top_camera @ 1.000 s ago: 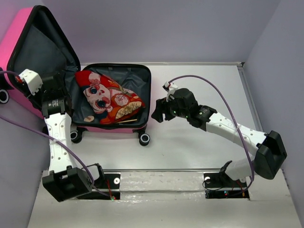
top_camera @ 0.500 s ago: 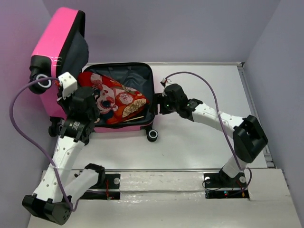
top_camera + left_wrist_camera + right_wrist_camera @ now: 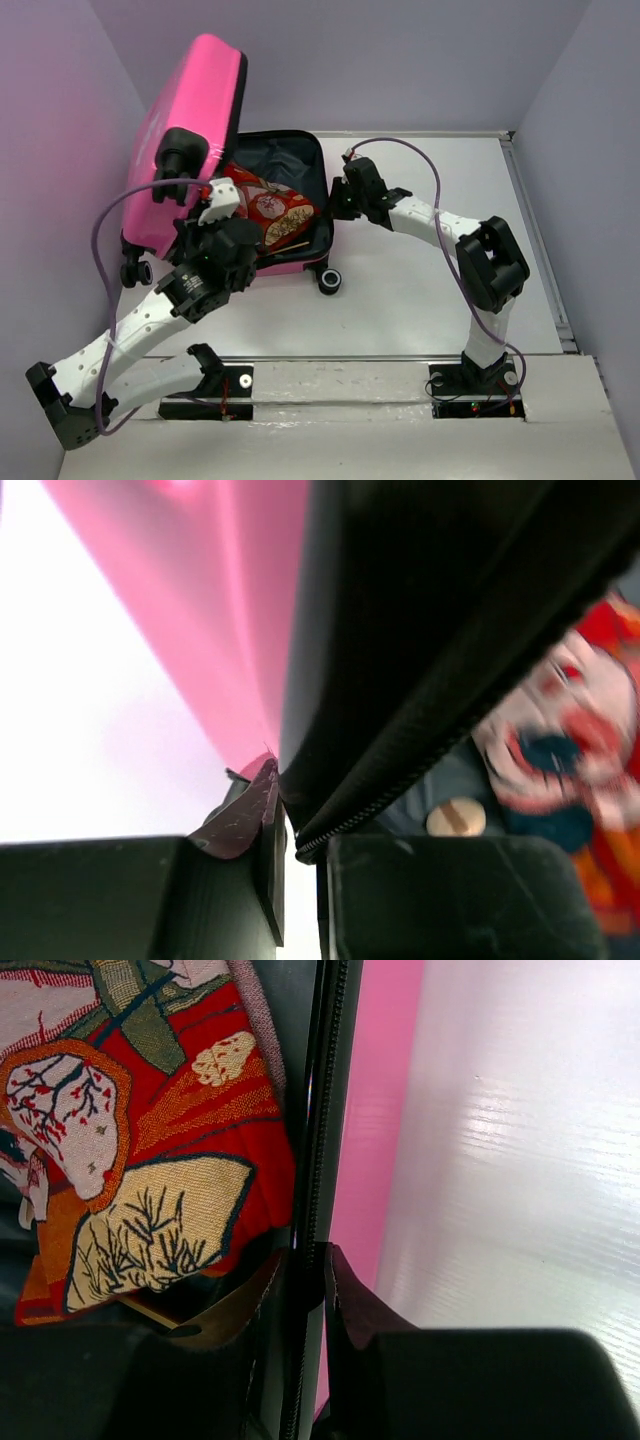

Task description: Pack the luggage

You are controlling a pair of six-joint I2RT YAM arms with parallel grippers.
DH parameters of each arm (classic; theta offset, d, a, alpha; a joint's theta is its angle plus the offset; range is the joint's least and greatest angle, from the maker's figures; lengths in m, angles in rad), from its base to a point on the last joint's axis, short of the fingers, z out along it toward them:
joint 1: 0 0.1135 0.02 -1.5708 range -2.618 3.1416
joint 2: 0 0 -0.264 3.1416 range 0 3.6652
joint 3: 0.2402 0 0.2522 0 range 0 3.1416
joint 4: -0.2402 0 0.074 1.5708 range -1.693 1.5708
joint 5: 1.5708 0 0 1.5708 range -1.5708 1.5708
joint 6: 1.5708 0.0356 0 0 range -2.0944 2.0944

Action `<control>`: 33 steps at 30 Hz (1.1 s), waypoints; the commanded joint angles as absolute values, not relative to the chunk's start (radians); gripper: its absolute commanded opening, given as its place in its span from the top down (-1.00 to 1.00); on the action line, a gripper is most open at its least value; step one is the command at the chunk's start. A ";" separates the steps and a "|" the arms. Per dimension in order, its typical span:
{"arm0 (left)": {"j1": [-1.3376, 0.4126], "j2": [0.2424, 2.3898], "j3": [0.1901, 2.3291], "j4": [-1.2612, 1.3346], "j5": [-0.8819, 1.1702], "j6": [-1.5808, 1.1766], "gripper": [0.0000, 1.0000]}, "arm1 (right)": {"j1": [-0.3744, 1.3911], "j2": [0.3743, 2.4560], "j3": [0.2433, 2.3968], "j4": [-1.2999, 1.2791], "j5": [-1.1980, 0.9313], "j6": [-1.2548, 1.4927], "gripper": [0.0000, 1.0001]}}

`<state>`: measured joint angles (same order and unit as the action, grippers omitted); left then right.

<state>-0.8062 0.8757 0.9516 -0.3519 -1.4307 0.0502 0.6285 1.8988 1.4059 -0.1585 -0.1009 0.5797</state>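
The luggage is a hot-pink hard-shell suitcase whose base [image 3: 300,160] lies open on the table with dark lining showing. Its lid [image 3: 190,120] stands tilted up over the left side. A red patterned cloth item [image 3: 272,208] with a painted face lies inside the base. My left gripper [image 3: 222,230] is shut on the lid's zippered edge [image 3: 400,770], seen close up between the left gripper [image 3: 300,850] fingers. My right gripper [image 3: 338,200] is shut on the base's right rim [image 3: 322,1110]; the right gripper [image 3: 310,1280] pinches it beside the cloth item [image 3: 150,1150].
The suitcase's black wheels [image 3: 330,282] point toward the arm bases. White tabletop [image 3: 430,300] stretches right of the case, with lavender walls on three sides and a raised edge [image 3: 528,230] at the right. The arm mounts [image 3: 470,385] sit along the near edge.
The left arm has swung the lid up from leaning open at the left to standing over the base. The right gripper moved in to the base's right rim and shut on it.
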 commanded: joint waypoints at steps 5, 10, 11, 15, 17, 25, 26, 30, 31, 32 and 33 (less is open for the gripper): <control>-1.179 1.005 0.937 -0.411 -1.137 -0.285 0.88 | 0.670 1.911 1.405 -0.084 -0.264 0.592 0.79; -1.227 0.942 0.972 -0.396 -1.008 -0.353 -0.51 | 0.670 1.916 1.404 -0.086 -0.261 0.601 0.73; -1.233 0.942 0.973 -0.381 -0.979 -0.348 -0.67 | 0.670 1.914 1.402 -0.086 -0.259 0.601 0.72; -1.236 0.845 1.063 -0.272 -0.772 -0.255 -0.98 | 0.670 1.902 1.396 -0.091 -0.245 0.598 0.65; -1.236 0.844 1.107 -0.245 -0.661 -0.229 -0.98 | 0.670 1.896 1.393 -0.094 -0.241 0.595 0.61; -1.152 0.905 1.342 -0.366 -0.786 -0.255 -0.98 | 0.649 1.832 1.370 -0.110 -0.229 0.588 0.26; -1.105 0.907 1.363 -0.405 -0.795 -0.277 -0.95 | 0.649 1.821 1.367 -0.115 -0.227 0.584 0.15; -0.751 0.873 1.371 -0.451 -0.707 -0.331 -0.71 | 0.638 1.763 1.370 -0.146 -0.206 0.558 -0.03; -0.606 0.879 1.371 -0.456 -0.657 -0.333 -0.59 | 0.638 1.752 1.371 -0.152 -0.199 0.549 -0.08; -0.524 0.906 1.373 -0.456 -0.594 -0.331 -0.56 | 0.638 1.729 1.373 -0.164 -0.193 0.543 -0.10; -0.440 0.926 1.371 -0.456 -0.425 -0.327 -0.49 | 0.629 1.717 1.371 -0.169 -0.181 0.534 -0.10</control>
